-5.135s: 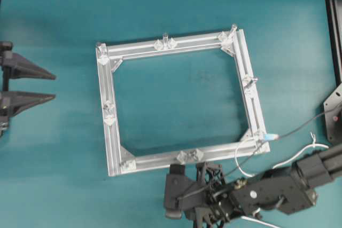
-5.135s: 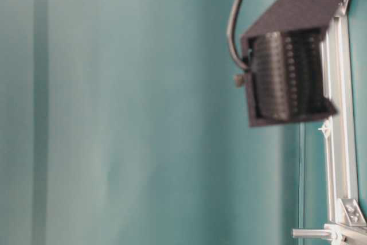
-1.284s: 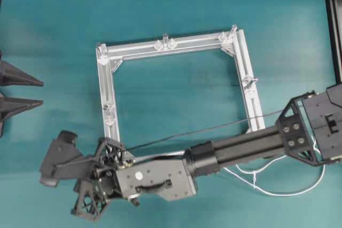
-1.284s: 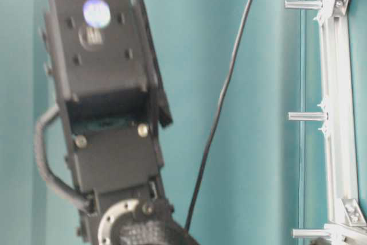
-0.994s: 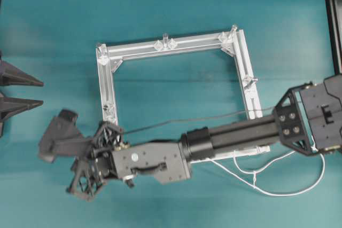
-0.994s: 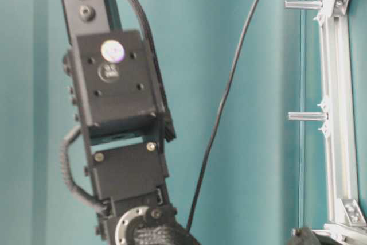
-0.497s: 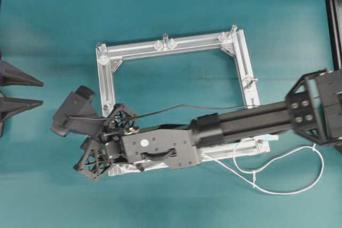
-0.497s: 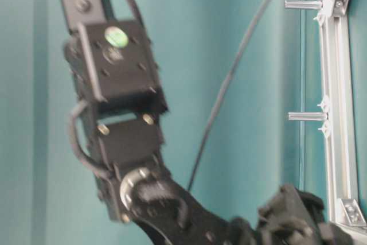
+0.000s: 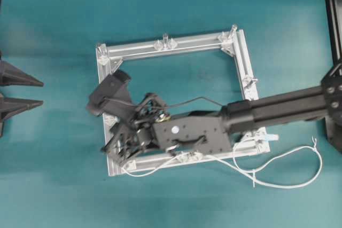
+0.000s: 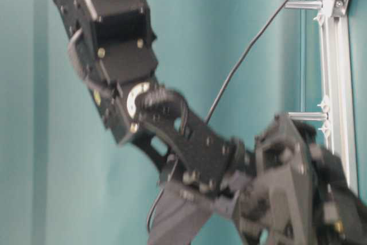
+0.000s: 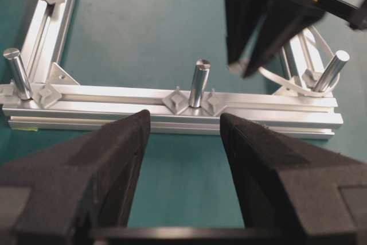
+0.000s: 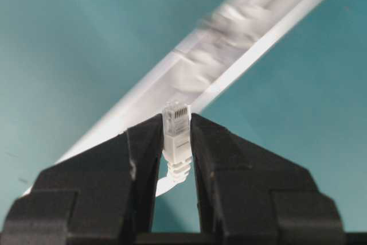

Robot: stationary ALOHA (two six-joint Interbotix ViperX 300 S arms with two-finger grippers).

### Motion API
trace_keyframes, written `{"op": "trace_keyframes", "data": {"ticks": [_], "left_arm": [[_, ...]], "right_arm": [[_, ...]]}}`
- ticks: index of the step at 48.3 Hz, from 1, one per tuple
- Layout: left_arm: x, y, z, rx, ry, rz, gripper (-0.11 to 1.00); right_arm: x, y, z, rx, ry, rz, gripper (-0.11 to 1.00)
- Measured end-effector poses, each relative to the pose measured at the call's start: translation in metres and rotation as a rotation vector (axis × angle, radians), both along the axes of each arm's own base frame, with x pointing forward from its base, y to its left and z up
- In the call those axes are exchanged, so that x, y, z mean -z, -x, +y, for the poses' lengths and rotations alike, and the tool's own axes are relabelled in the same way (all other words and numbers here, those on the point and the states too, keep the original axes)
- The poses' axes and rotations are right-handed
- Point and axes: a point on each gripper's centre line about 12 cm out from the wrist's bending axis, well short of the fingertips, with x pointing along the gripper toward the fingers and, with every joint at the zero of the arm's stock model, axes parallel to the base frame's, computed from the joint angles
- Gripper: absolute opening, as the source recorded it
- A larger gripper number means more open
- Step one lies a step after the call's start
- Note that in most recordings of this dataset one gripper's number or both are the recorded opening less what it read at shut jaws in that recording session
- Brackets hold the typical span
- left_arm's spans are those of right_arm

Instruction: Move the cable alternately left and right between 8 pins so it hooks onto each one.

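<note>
Teal table (image 9: 53, 174), right pincer (image 12: 176, 142) grasping cable (image 9: 278, 170) plug, left pincer (image 11: 183, 136) released

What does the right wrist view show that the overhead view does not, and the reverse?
Only the right wrist view shows the clear plug pinched between the right claw's fingers. Only the overhead view shows the whole square frame, the slack white cable looping beyond its lower right corner, and the idle left claw standing open. Both show the teal table and the frame's bar.
</note>
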Motion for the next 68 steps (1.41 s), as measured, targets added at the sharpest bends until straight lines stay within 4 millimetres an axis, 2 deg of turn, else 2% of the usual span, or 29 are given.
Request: {"op": "trace_keyframes", "data": {"ticks": [12,24,33,37,52,68], "left_arm": [[0.0,0.0,0.0,0.0,0.0,0.0,0.54],[0.0,0.0,0.0,0.0,0.0,0.002,0.54],[0.0,0.0,0.0,0.0,0.0,0.0,0.54],[0.0,0.0,0.0,0.0,0.0,0.0,0.54],[0.0,0.0,0.0,0.0,0.0,0.0,0.54],[0.0,0.0,0.0,0.0,0.0,0.002,0.54]], "right_arm": [[0.008,0.024,-0.024,0.034,0.015,0.062,0.18],[0.003,0.02,-0.06,0.059,0.044,0.054,0.18],[-0.019,0.005,-0.086,0.066,0.068,-0.004,0.18],[-0.021,-0.006,-0.093,0.059,0.081,-0.017,0.18],[-0.007,-0.041,-0.094,0.023,0.078,-0.027,0.18],[-0.009,-0.071,-0.095,-0.003,0.079,-0.055,0.18]]}}
